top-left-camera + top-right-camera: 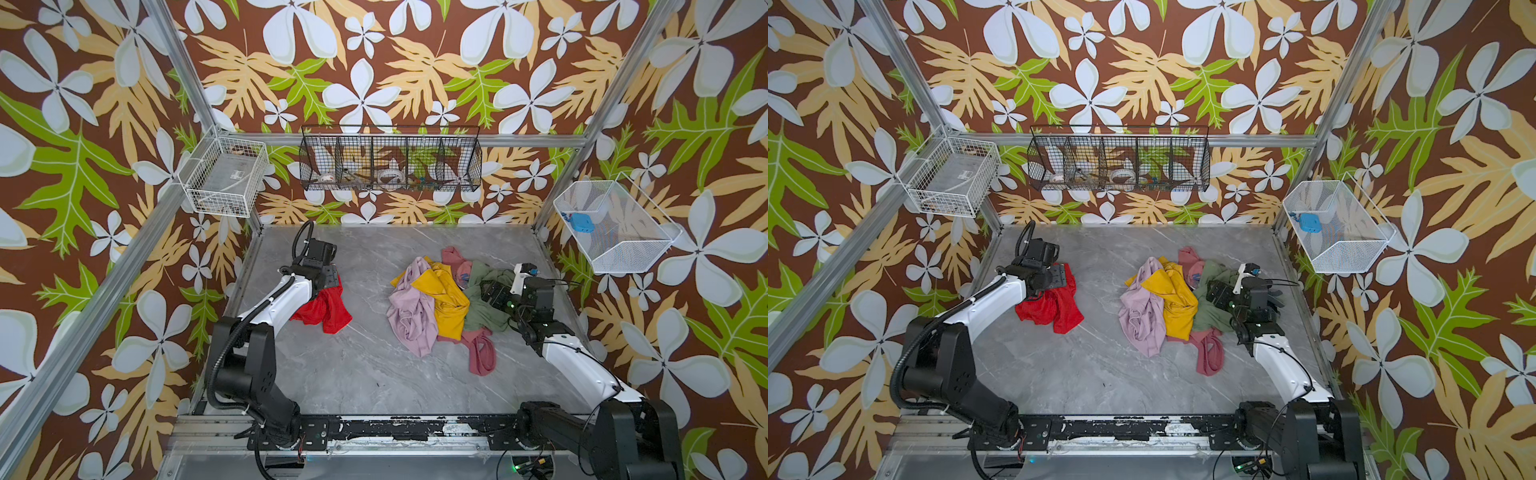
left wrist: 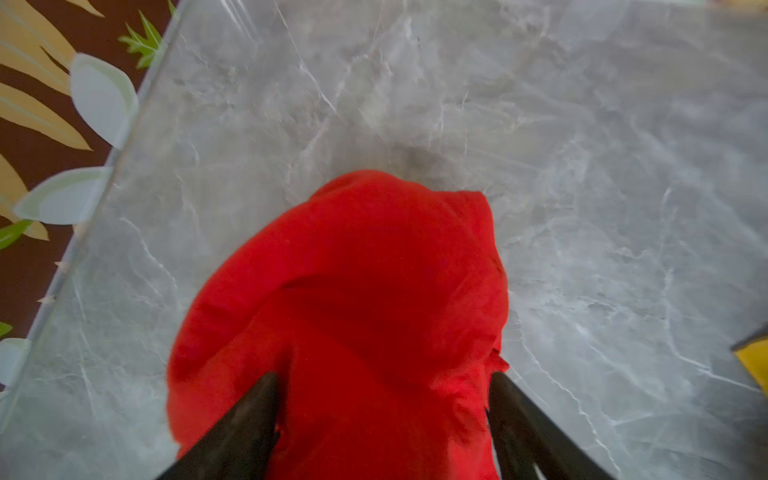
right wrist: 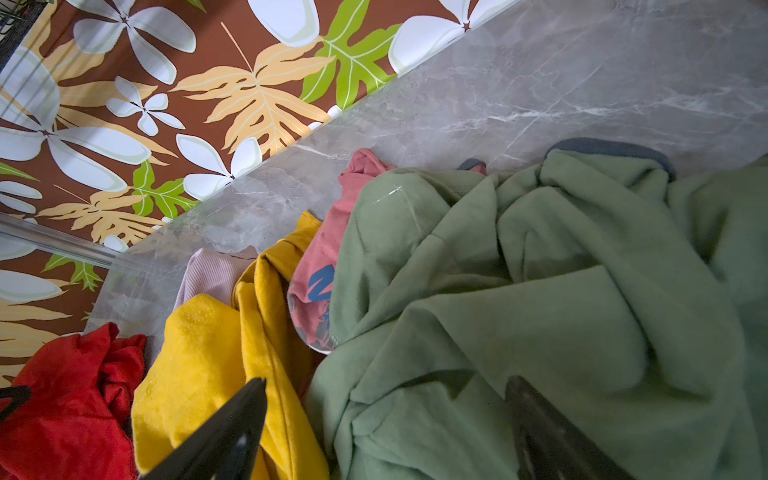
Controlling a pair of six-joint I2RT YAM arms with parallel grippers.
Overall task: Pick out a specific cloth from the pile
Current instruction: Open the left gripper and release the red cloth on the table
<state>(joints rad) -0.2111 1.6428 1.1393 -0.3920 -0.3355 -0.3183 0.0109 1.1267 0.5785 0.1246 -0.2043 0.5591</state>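
Lying beneath left end effector [image 2: 384, 376], between spread jaws: cloth [image 2: 374, 270].

Grey marble-look tabletop [image 1: 374, 374], floral wallpaper [image 1: 374, 62] all round. White wire basket [image 1: 216, 201] on L wall. Black wire rack [image 1: 473, 162] at back, 5 compartments, misc small items. White mesh basket [image 1: 631, 249] on R wall w/ blue obj [image 1: 579, 222] inside.
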